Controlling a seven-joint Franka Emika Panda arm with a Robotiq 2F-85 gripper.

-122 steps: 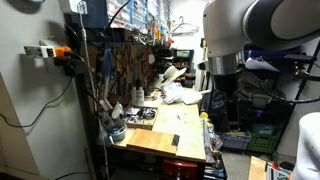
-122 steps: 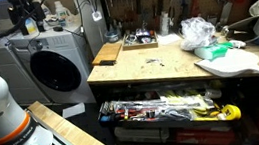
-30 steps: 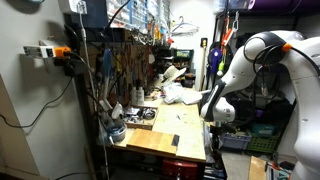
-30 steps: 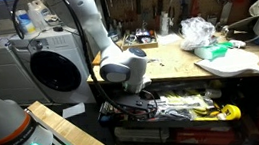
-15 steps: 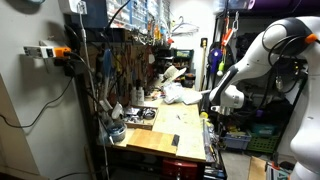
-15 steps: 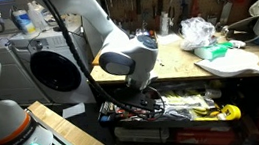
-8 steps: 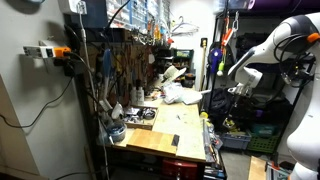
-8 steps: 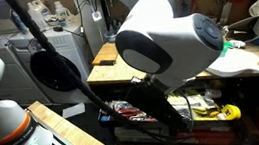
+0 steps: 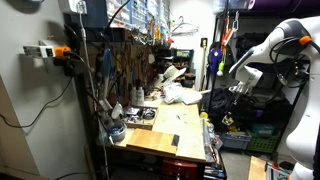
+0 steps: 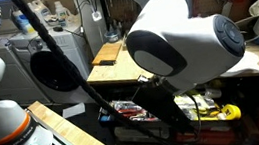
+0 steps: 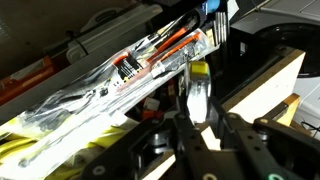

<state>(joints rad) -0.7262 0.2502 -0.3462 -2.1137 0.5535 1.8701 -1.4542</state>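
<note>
In the wrist view my gripper (image 11: 202,111) is shut on a small silvery, shiny object (image 11: 198,95) that sticks up between the two black fingers (image 11: 185,122). Beyond it lies an open drawer of packaged tools (image 11: 120,75) with orange handles, under the wooden workbench edge (image 11: 285,70). In an exterior view the arm (image 9: 275,45) reaches out at the right, and the gripper (image 9: 239,93) hangs beside the workbench (image 9: 170,135). The arm's big white joint (image 10: 181,45) fills most of an exterior view and hides the gripper there.
A pegboard of tools (image 9: 125,60) stands behind the bench. A white plastic bag (image 9: 180,95) and clutter lie on the bench top. A washing machine (image 10: 53,67) stands beside the bench. A yellow tool (image 10: 226,112) shows in the drawer.
The arm has swung down and toward the open drawer, and its joint has come close to one camera and filled that view. The gripper has closed.
</note>
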